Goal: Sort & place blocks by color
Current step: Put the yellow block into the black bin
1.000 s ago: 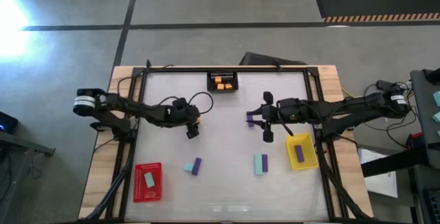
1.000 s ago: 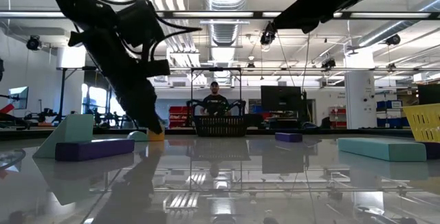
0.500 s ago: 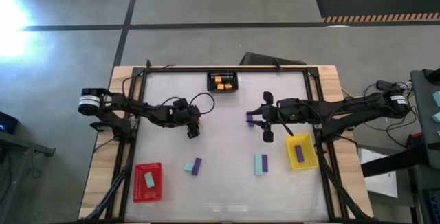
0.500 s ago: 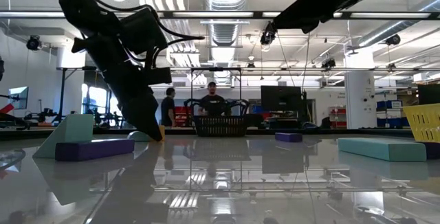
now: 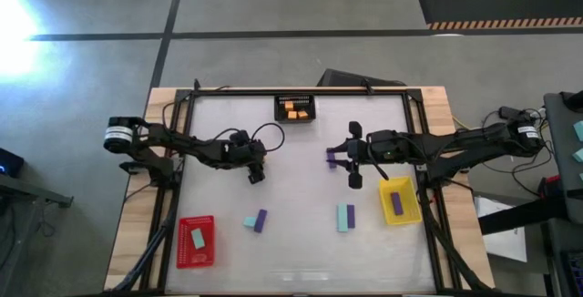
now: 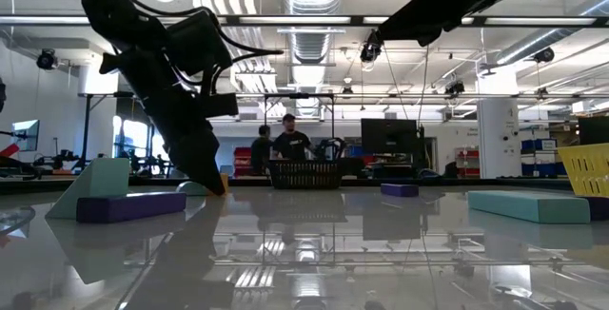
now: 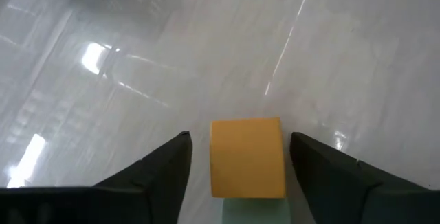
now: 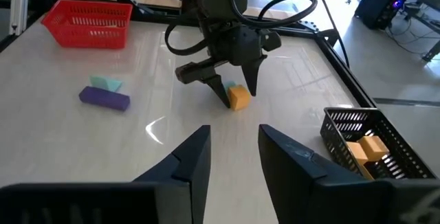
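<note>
An orange cube lies flat on the table against a mint block, left of the table's middle. My left gripper is open and points down over the cube, one finger on either side, a gap showing at each. The right wrist view shows the cube under those fingers. My right gripper is open and hovers high right of the middle, above a purple block. A purple and mint pair and a teal block lie nearer the near edge.
A black tray at the far edge holds orange blocks. The red tray at the near left holds a mint block, and the yellow tray at the right holds a purple one. People stand in the room beyond the far edge.
My left arm shifted and tipped a little over the orange cube, then kept still. The cube and the other blocks have stayed where they were.
</note>
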Action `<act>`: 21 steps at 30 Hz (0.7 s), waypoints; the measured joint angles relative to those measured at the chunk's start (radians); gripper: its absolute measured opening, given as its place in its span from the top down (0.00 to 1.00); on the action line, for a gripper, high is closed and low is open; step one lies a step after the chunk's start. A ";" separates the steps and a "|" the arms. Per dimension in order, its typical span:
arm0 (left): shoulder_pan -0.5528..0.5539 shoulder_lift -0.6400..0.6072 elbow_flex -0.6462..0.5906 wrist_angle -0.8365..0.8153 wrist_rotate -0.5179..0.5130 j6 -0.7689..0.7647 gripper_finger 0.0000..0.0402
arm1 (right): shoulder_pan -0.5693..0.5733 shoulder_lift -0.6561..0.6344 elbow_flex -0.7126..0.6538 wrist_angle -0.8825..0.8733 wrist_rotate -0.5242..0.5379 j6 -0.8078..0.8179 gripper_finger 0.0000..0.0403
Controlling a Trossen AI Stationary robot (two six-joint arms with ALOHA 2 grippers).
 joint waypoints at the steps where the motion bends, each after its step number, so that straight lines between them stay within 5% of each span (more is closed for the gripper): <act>1: 0.000 0.000 0.000 0.000 -0.003 0.000 0.46 | 0.000 0.000 0.000 0.000 0.000 0.000 0.71; 9: -0.001 -0.001 0.017 -0.001 -0.023 0.046 0.71 | 0.000 0.000 0.000 0.001 0.000 0.000 0.73; 21: -0.073 -0.170 0.087 0.139 -0.023 0.105 0.71 | 0.007 0.093 -0.001 0.218 -0.006 -0.109 0.80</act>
